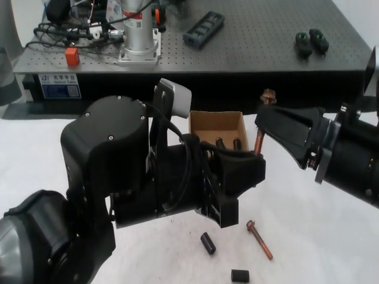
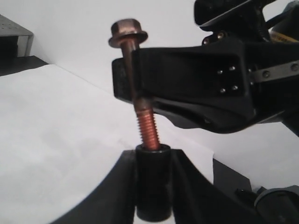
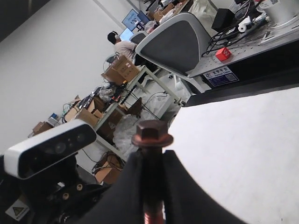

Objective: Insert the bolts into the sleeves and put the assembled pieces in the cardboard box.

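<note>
With right gripper (image 1: 261, 122) clamped on the bolt (image 2: 146, 125), axis 12-to-6, threaded tip at the mouth of the sleeve (image 2: 153, 179) pinched upright by left gripper (image 1: 256, 161), push toward 6 o'clock.

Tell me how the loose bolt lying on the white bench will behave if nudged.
Probably rigid: the loose bolt looks like solid coppery metal. Lying flat on the bench, it would likely roll, swinging around its wider head.
</note>
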Robot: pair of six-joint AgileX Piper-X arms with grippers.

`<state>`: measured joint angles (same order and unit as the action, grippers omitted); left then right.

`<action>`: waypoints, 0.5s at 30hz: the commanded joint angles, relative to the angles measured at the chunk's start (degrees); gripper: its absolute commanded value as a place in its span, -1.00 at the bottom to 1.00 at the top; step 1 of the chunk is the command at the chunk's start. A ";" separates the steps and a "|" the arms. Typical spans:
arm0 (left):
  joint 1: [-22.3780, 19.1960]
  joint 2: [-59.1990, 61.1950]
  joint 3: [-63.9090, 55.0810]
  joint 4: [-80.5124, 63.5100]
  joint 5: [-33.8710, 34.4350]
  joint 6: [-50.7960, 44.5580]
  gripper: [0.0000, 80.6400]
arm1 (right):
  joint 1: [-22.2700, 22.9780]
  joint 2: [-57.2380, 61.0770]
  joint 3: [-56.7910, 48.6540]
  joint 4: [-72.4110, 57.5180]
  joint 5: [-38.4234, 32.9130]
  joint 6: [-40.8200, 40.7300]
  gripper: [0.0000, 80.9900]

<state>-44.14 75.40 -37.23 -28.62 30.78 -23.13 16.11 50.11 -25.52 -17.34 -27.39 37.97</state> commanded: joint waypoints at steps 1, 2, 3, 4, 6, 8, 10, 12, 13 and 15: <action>0.01 -0.60 -0.40 -1.98 -3.17 -0.86 -0.98 | 0.06 -0.31 0.05 1.19 -5.47 -1.04 -0.89; 0.01 -0.60 -0.40 -1.98 -3.06 -0.86 -0.98 | 0.06 -0.31 0.05 1.19 -6.90 -2.09 -0.98; 0.01 -0.60 -0.40 -1.98 -2.99 -0.86 -0.98 | 0.06 -0.31 0.05 1.19 -7.63 -2.70 -0.91; 0.01 -0.60 -0.40 -1.98 -2.54 -0.55 -0.98 | 0.06 -0.31 0.05 1.19 -8.24 -3.07 -0.70; 0.01 -0.60 -0.40 -1.98 -1.82 0.11 -0.98 | 0.06 -0.31 0.05 1.19 -8.27 -3.08 -0.21; 0.01 -0.60 -0.40 -1.98 -1.82 1.27 -0.98 | 0.06 -0.31 0.05 1.19 -8.27 -3.27 -0.01; 0.01 -0.60 -0.40 -1.98 -2.13 2.06 -0.98 | -0.56 -0.83 0.05 1.19 -8.54 -3.27 -0.03; 0.35 -0.26 -0.56 -1.98 -3.55 2.20 -0.98 | -1.87 -1.94 0.05 1.93 -9.46 -3.27 -0.04; 0.73 0.14 -0.90 -1.27 -5.02 1.25 -0.98 | -2.98 -3.00 0.05 3.36 -9.46 -3.27 -0.05; 2.21 1.53 -2.68 0.68 -8.33 -2.33 -0.98 | -5.75 -5.36 0.05 7.42 -9.46 -3.27 -0.05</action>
<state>-40.65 79.14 -41.90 -24.57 22.25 -26.13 11.32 45.93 -25.52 -10.77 -36.06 35.05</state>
